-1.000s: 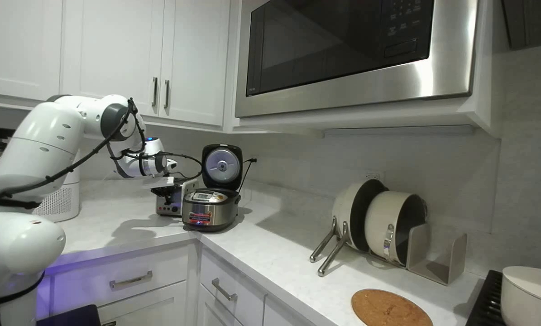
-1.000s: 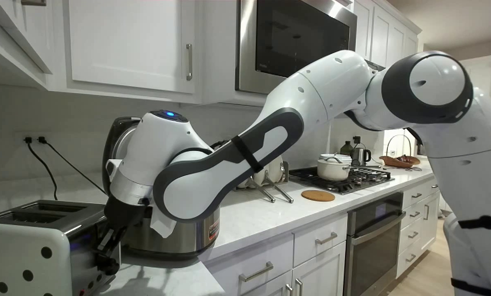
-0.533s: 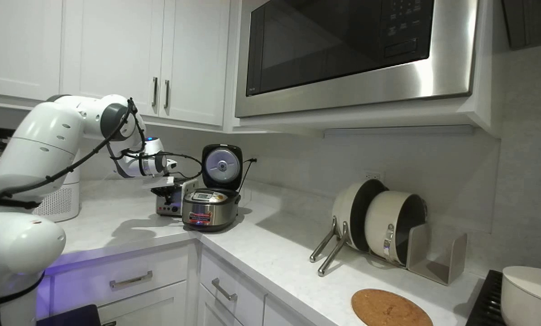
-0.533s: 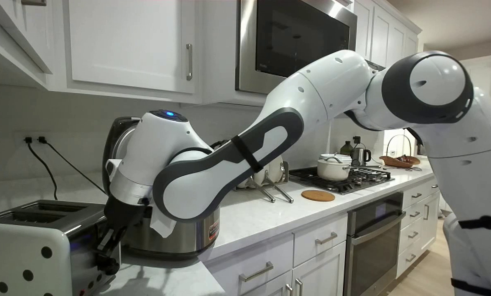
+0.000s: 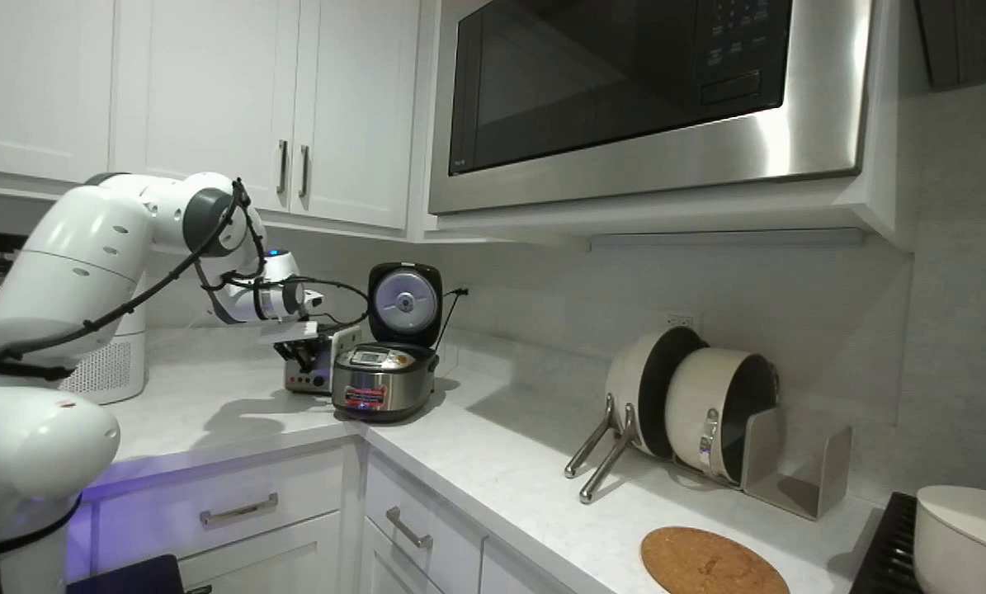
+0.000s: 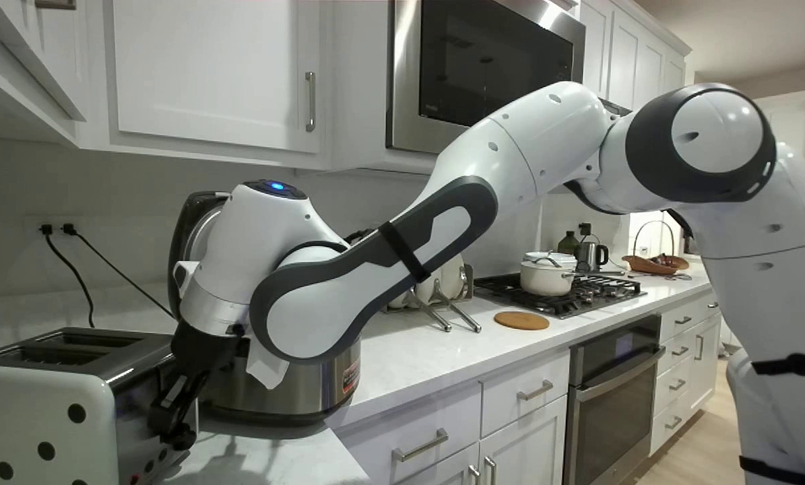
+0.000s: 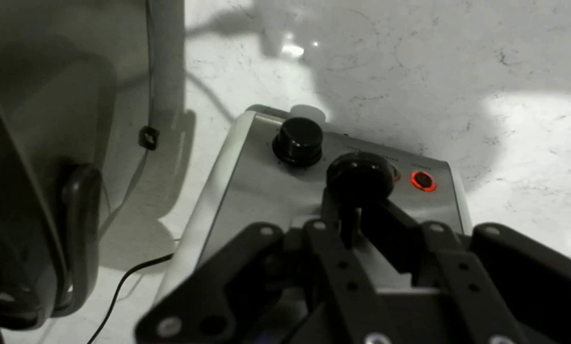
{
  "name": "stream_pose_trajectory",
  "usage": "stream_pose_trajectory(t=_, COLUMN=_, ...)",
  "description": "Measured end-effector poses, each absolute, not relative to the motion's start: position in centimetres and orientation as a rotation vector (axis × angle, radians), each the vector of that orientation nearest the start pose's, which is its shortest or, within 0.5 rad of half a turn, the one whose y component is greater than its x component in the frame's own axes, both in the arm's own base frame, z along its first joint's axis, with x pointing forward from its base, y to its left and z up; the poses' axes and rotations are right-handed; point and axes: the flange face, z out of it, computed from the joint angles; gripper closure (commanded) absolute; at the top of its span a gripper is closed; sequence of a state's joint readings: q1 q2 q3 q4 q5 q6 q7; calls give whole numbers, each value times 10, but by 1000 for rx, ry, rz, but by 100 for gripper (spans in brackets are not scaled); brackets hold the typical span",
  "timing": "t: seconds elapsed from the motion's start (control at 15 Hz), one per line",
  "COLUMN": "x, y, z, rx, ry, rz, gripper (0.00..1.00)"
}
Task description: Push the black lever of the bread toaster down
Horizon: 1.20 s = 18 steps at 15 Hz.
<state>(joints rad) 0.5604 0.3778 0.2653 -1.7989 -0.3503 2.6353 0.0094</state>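
Note:
The silver toaster (image 7: 261, 191) stands on the counter, and its face fills the middle of the wrist view. In the exterior views its white dotted side (image 6: 45, 411) and its front (image 5: 304, 381) show. The black lever (image 7: 360, 179) is a round knob low on that face, near the dial and buttons; it also shows in an exterior view (image 6: 181, 438). My gripper (image 7: 354, 215) is partly open, its fingers on either side just behind the knob with a gap between them. In an exterior view my gripper (image 6: 165, 416) is right at the knob. The fingertips are partly hidden by the knob.
A black dial (image 7: 298, 141) and a red-lit button (image 7: 423, 181) are on the toaster face. The round cooker (image 5: 384, 388) with its lid up stands close beside the toaster. Pans (image 5: 711, 412) in a rack and a cork mat (image 5: 711, 561) are along the counter.
My gripper's fingers have spread slightly at the toaster's front between half a second ago and now. The arm and toaster have barely moved, and the lever looks the same.

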Motion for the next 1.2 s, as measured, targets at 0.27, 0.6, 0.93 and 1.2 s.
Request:
stream_pose_trajectory(t=0.27, x=476, y=487, z=398, rx=-2622, ry=-1473, rz=-750, gripper=15)
stream_pose_trajectory(t=0.6, x=478, y=487, z=400, rx=-2641, ry=-1464, rz=-764, gripper=0)
stream_pose_trajectory(t=0.93, x=473, y=491, z=404, rx=-2648, ry=-1470, rz=-779, gripper=0)
stream_pose_trajectory(t=1.2, x=472, y=492, z=410, rx=-2651, ry=-1479, rz=-788, gripper=0)
